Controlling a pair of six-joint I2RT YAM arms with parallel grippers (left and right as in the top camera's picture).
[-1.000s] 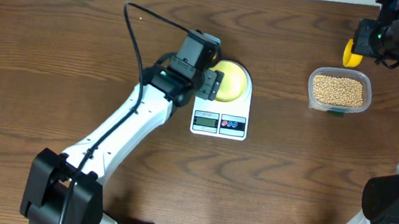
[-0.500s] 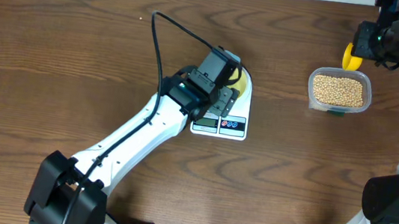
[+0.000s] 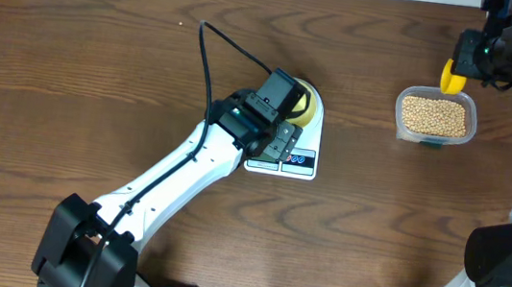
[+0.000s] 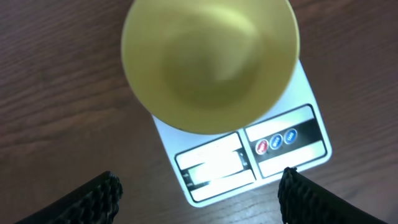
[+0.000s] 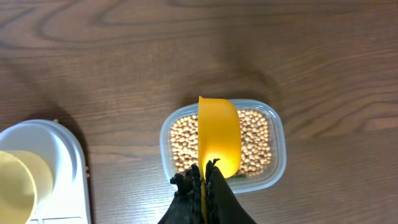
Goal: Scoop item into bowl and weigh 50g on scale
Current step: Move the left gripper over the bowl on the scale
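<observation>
The pale yellow-green bowl [image 4: 210,59] stands empty on the white scale [image 4: 280,155]; both also show in the overhead view, the bowl [image 3: 307,104] and the scale [image 3: 298,162] partly under my left arm. My left gripper [image 4: 199,198] is open and empty, hovering above the scale's front edge and display. My right gripper [image 5: 204,177] is shut on the handle of a yellow scoop [image 5: 219,135], held above the clear tub [image 5: 277,163] full of tan beans [image 5: 256,143]. In the overhead view the scoop [image 3: 451,76] is just behind the tub's beans [image 3: 434,116].
The clear tub [image 3: 398,121] stands at the right of the brown wooden table, about a hand's width from the scale. A black cable [image 3: 210,56] loops over the table behind my left arm. The table's back edge meets a white wall.
My left arm swung right from beside the bowl to over the scale's front, then eased back slightly. The right arm with the scoop crept slightly toward the tub.
</observation>
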